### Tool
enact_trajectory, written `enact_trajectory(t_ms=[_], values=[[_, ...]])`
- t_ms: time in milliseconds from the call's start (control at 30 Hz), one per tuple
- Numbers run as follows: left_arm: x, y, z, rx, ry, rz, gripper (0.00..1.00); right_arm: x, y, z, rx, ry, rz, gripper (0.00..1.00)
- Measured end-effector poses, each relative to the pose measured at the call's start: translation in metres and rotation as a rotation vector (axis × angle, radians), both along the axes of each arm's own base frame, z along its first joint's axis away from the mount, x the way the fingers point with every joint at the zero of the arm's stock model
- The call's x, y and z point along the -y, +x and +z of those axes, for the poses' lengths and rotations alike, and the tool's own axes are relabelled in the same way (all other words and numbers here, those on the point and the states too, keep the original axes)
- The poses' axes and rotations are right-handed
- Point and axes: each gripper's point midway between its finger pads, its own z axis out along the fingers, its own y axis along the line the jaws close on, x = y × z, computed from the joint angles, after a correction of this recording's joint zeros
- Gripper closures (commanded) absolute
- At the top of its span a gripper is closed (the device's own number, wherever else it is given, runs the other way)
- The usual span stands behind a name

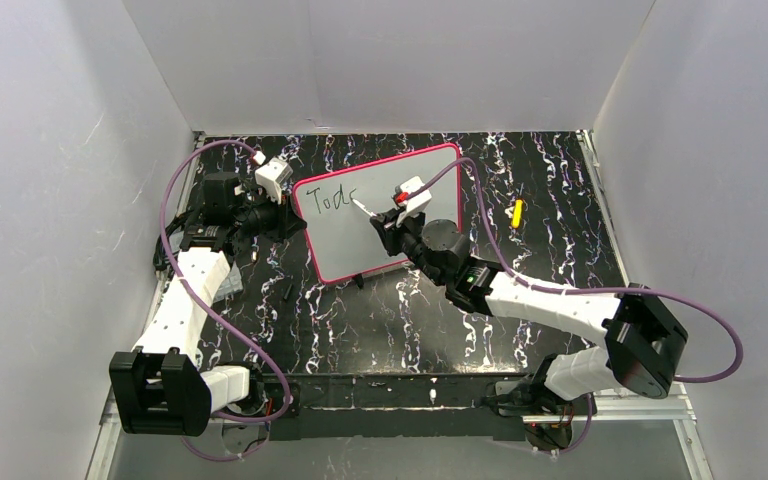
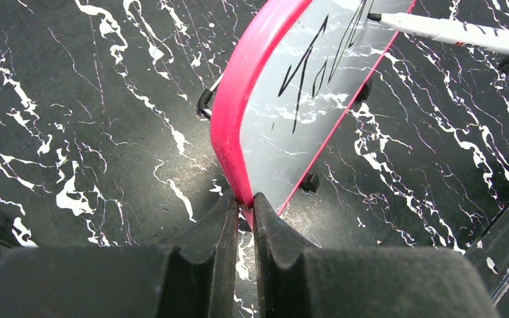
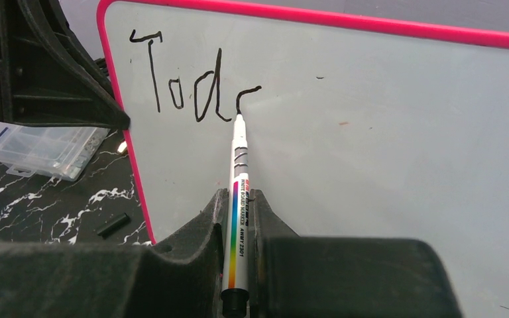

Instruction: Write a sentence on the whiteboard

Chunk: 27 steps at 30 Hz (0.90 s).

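The whiteboard (image 1: 385, 210), grey-white with a pink-red frame, stands tilted on the black marbled table. My left gripper (image 2: 244, 205) is shut on the frame's left edge (image 2: 238, 99) and holds the whiteboard (image 2: 291, 112). My right gripper (image 3: 238, 199) is shut on a white marker (image 3: 239, 179) with a rainbow stripe. The marker's tip touches the whiteboard (image 3: 371, 146) at the end of the sentence (image 3: 185, 83), which reads "Tod" plus a started letter. From above, the sentence (image 1: 332, 197) lies at the board's upper left, with the right gripper (image 1: 388, 215) beside it and the left gripper (image 1: 295, 215) at the edge.
A small yellow object (image 1: 517, 212) lies right of the board. A clear plastic box (image 3: 43, 151) and a short black cap (image 3: 114, 225) lie on the table left of the board. Grey walls enclose the table on three sides.
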Motion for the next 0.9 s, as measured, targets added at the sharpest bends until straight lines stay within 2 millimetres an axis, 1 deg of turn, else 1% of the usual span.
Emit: enact_trajectory(t_ms=[267,533,900], values=[[0.0,0.0,0.0,0.0,0.0,0.0,1.0,0.0035,-0.0002,-0.0013,-0.002,-0.017,-0.008,0.99],[0.0002,-0.0002,0.0,0.0,-0.001,-0.001,1.0,0.0094,0.002,0.0048,0.018,-0.02,-0.033,0.99],[0.0002,-0.0002,0.0,0.0,-0.001,-0.001,1.0,0.0099,0.0031,0.0079,0.03,-0.017,-0.038,0.99]])
